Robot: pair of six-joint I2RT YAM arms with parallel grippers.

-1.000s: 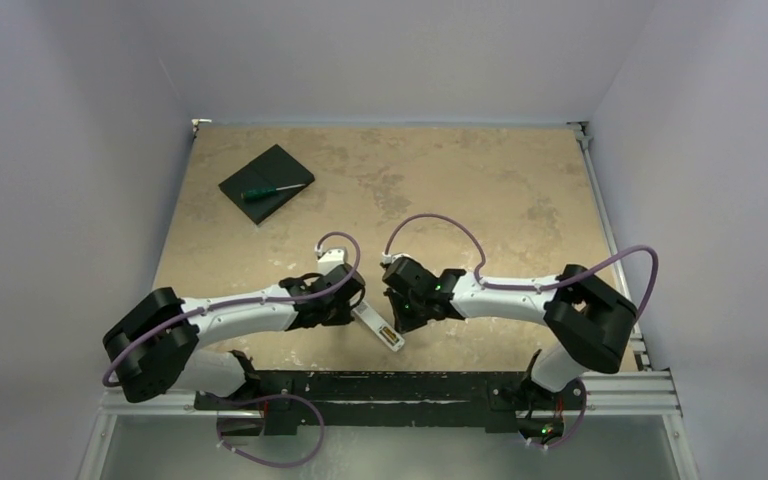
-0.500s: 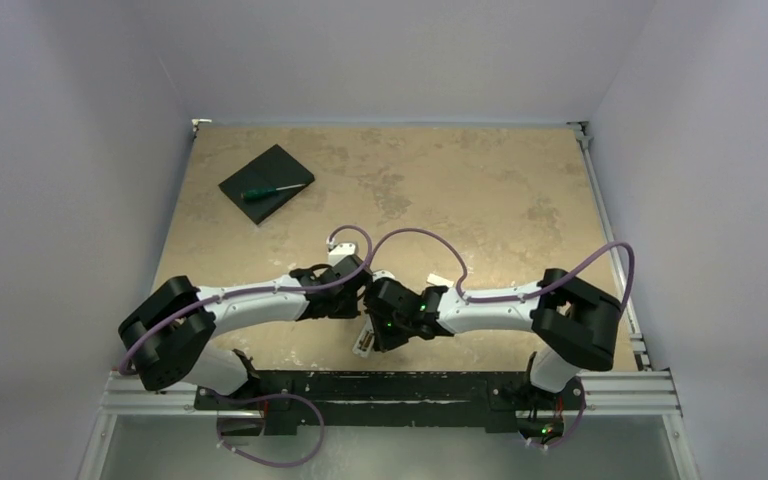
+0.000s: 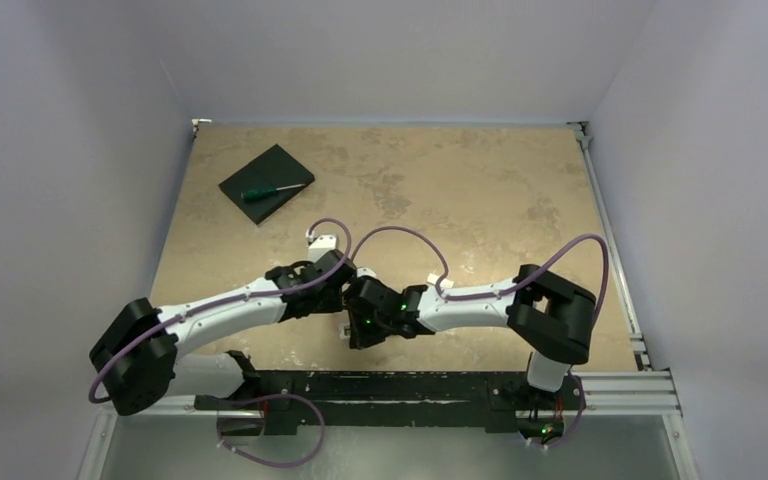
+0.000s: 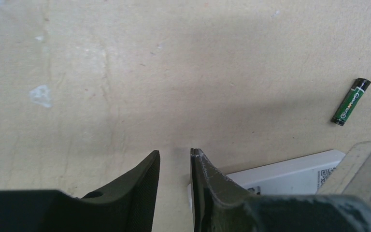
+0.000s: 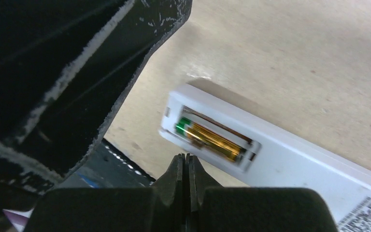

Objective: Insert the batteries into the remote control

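Your left gripper [image 4: 175, 159] has its jaws a narrow way apart, with bare table [image 4: 125, 72] showing in the gap and nothing gripped. One of its fingers sits right at the corner of the remote control [image 5: 290, 159]; can't tell if it touches. Your right gripper [image 5: 187, 162] is fully closed, pads pressed together, holding nothing, with its tips hanging just off the remote's compartment end. The remote lies back-up on the table near the front edge, about mid-width, mostly hidden under both wrists in the top view. Its compartment is open. The loaded battery [image 5: 212, 137] sits inside, gold body, green end toward the remote's end. The loose battery [image 4: 350, 102] lies flat on the table, apart from the remote. The black pad [image 3: 260, 172], with the screwdriver [image 3: 276, 190] on it, sits far back-left, well apart from both arms.
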